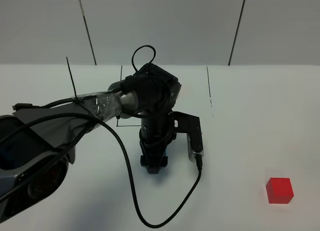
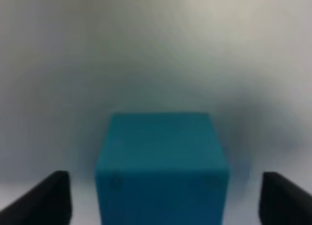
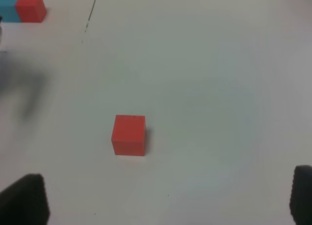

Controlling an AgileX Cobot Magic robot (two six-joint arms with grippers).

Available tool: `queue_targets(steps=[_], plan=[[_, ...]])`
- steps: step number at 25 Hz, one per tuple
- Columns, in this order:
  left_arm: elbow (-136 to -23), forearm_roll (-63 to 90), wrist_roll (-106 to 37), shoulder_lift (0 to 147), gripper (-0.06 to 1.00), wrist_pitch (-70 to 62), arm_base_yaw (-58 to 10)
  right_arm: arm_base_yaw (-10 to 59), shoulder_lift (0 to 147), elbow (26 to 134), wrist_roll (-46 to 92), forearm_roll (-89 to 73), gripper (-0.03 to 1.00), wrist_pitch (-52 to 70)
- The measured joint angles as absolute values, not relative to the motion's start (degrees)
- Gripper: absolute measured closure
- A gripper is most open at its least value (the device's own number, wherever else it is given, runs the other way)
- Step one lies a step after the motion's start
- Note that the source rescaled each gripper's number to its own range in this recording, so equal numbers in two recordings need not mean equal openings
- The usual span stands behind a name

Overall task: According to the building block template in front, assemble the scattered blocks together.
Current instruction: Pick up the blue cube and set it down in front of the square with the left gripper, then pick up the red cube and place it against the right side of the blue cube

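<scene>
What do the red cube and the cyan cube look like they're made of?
Red cube: likely matte plastic or foam; flat even colour, no glare, crisp edges. Cyan cube: seemingly the same, uniform and dull, but the close view is blurred, so uncertain.

Matte cyan cube (image 2: pixel 161 166) and red cube (image 1: pixel 279 190) lie apart

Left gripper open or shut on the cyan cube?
Open. Left gripper: both fingers stand clear of the cyan cube between them, a gap on each side.
</scene>
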State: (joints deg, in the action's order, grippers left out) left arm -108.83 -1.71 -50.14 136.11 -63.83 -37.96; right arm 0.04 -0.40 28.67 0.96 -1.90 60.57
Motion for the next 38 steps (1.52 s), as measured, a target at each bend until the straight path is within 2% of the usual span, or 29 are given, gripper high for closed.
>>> queue_targets(steps=[1,3,6,15,22,28,32,38], plan=[[-108.83,-1.71,-50.14,135.14,0.14,-64.16,-37.96,0.04,-0.40,28.67,0.96,-1.90,-0.03,60.57],[-108.83,-1.71,-50.14,133.01,0.00,-64.68,-37.96,0.04,-0.40,28.67,0.96,-1.90,-0.03,60.57],[-108.83,-1.60,-50.14,129.95,-0.06,-65.16,-37.96,0.04,-0.40,28.67,0.96,-1.90,-0.03,60.57],[-108.83,-1.23,-37.73,120.20,-0.02,-64.98,-34.71,0.04,-0.40,28.67,0.96,-1.90,-0.03,60.57],[-108.83,-1.41,-27.52,115.45,0.01,-67.91,-25.80,0.04,-0.40,28.67,0.96,-1.90,-0.03,60.57],[-107.17,1.80,-20.24,112.90,0.04,-68.19,-14.90,0.04,-0.40,28.67,0.96,-1.90,-0.03,60.57],[-99.85,6.07,-19.18,107.58,0.08,-68.24,-7.91,0.04,-0.40,28.67,0.96,-1.90,-0.03,60.57],[-80.53,9.05,-18.96,95.02,0.10,-63.86,-0.24,0.04,-0.40,28.67,0.96,-1.90,-0.03,60.57]])
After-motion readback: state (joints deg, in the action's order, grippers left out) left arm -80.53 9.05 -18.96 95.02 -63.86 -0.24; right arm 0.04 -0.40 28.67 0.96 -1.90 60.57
